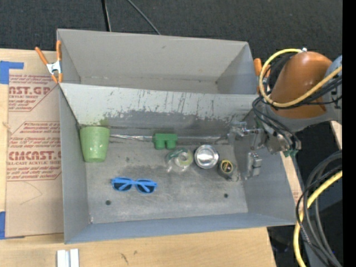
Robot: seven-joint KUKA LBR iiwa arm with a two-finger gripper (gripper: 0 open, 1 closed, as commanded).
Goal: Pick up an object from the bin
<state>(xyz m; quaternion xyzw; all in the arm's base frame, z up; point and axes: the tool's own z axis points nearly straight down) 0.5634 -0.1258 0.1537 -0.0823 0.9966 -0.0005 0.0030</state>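
Gripper (250,168) near dark, perhaps metal, cap (226,167)

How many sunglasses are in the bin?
1. The blue sunglasses lie on the bin floor toward the front left, apart from the green cup. None seem hidden.

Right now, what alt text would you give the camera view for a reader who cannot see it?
The gripper is at the right side of the grey bin, beside a small dark-and-gold round thing. Leftward lie a silver round piece, a green block, blue sunglasses and a green cup.
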